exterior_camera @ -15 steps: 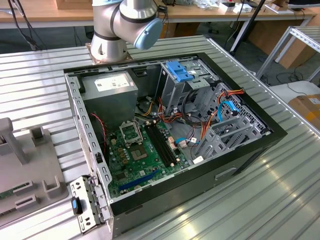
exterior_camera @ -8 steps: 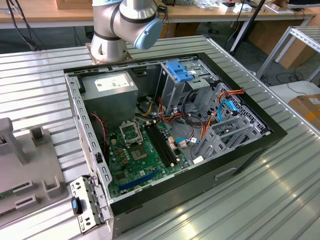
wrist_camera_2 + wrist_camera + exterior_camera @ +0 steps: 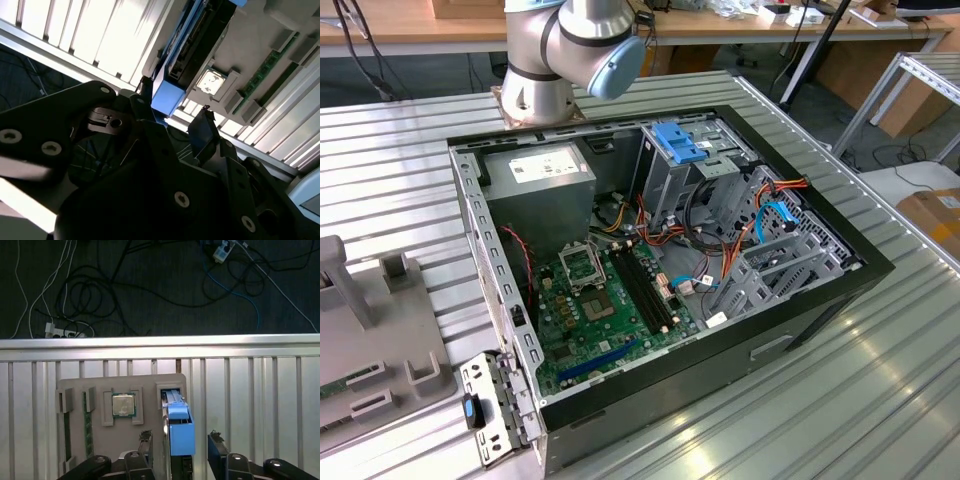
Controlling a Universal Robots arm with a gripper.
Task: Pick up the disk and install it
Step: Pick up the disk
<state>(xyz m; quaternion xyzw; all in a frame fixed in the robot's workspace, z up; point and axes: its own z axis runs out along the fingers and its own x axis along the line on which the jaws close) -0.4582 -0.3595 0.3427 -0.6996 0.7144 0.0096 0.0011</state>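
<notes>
End effector [image 3: 180,437] released, straddling the disk [image 3: 179,422], which stands edgewise in a grey holder [image 3: 100,385]. Judged rigid, moderately heavy, shock-sensitive; grip the broad flat faces.

Open computer case [image 3: 770,340] on slatted desk [image 3: 880,400].
Green motherboard [image 3: 590,310] inside; grey fixture tray [image 3: 390,330] at the exterior view's left.

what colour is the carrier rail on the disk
Bright blue; the carrier rail shows best in the first wrist view.
</notes>
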